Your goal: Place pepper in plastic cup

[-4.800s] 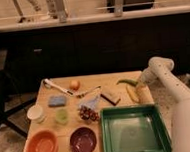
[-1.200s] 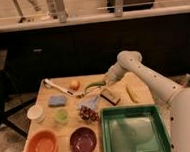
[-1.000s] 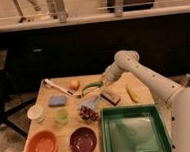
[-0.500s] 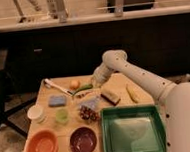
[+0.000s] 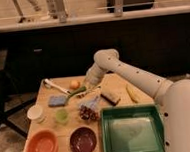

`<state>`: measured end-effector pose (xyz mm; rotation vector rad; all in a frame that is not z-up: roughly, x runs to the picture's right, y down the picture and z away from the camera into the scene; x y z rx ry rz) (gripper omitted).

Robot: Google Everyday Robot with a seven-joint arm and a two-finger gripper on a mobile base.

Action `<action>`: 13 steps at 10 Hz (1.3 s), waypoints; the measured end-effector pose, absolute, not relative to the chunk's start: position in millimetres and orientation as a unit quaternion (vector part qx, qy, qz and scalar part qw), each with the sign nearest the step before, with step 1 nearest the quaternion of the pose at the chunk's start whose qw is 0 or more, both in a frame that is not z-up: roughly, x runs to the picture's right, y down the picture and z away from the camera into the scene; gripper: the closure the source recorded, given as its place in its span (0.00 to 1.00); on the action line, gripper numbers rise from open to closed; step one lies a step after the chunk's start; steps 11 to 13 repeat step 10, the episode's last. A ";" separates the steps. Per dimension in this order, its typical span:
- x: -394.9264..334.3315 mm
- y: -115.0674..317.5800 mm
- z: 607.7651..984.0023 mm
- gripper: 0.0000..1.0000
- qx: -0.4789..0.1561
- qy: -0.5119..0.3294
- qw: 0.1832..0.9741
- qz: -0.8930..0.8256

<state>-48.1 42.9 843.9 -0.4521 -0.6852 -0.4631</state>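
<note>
While the white robot arm (image 5: 134,77) reaches across the wooden table (image 5: 120,86) beside the big green rectangular tray (image 5: 133,132), its gripper (image 5: 89,85) hangs over the far middle. It holds the slim dark green pepper (image 5: 76,92), near the pale green translucent plastic cup (image 5: 61,115).

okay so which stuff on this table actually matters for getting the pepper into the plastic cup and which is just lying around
For the job:
pepper, held above the table
green plastic cup
gripper, holding the pepper

Lying about:
green tray
orange bowl
maroon bowl
white cup
blue sponge
banana piece
orange fruit
</note>
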 end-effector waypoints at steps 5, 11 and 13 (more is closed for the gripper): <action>-56.2 46.1 836.8 1.00 -0.218 -0.338 0.885 -0.235; -63.6 44.9 834.5 1.00 -0.221 -0.345 0.877 -0.250; -63.6 44.9 834.5 1.00 -0.221 -0.345 0.877 -0.250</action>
